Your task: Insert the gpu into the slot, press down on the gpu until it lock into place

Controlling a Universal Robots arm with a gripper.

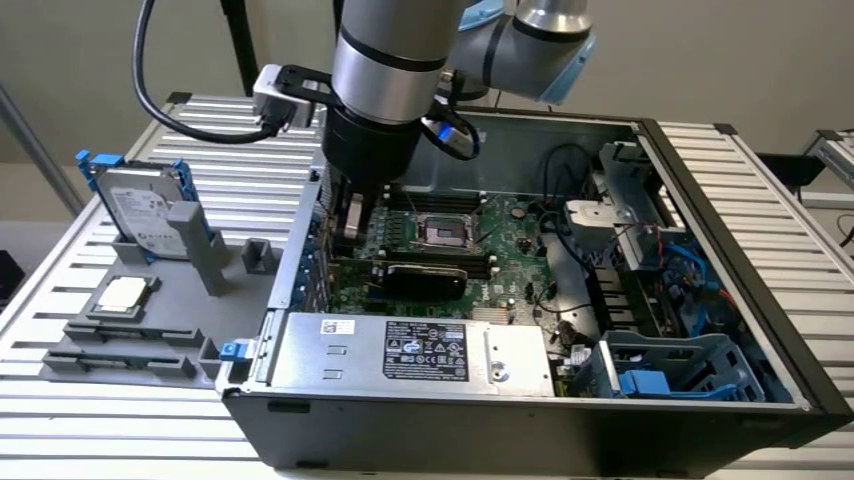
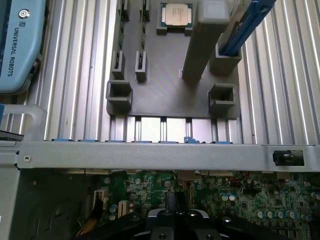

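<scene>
Gripper (image 1: 350, 222) sits low inside the open PC case (image 1: 694, 180), at the exterior view's left edge of the motherboard (image 1: 514, 270), near the case's rear wall (image 2: 150, 150). In the wrist view the gripper (image 2: 178, 202) is pinched closed w/ nothing seen between the tips, hanging over the green board just inside that wall. The gpu (image 1: 420, 277) is on the motherboard, between the CPU socket (image 1: 443, 232) and the silver PSU (image 1: 414, 350), just to the exterior view's right of the gripper. Can't tell if they touch, or if the card is seated in the slot. Outside the case, a grey fixture (image 1: 160, 330) holds a loose CPU (image 1: 123, 293) and an HDD (image 1: 140, 205) in a blue caddy.
</scene>
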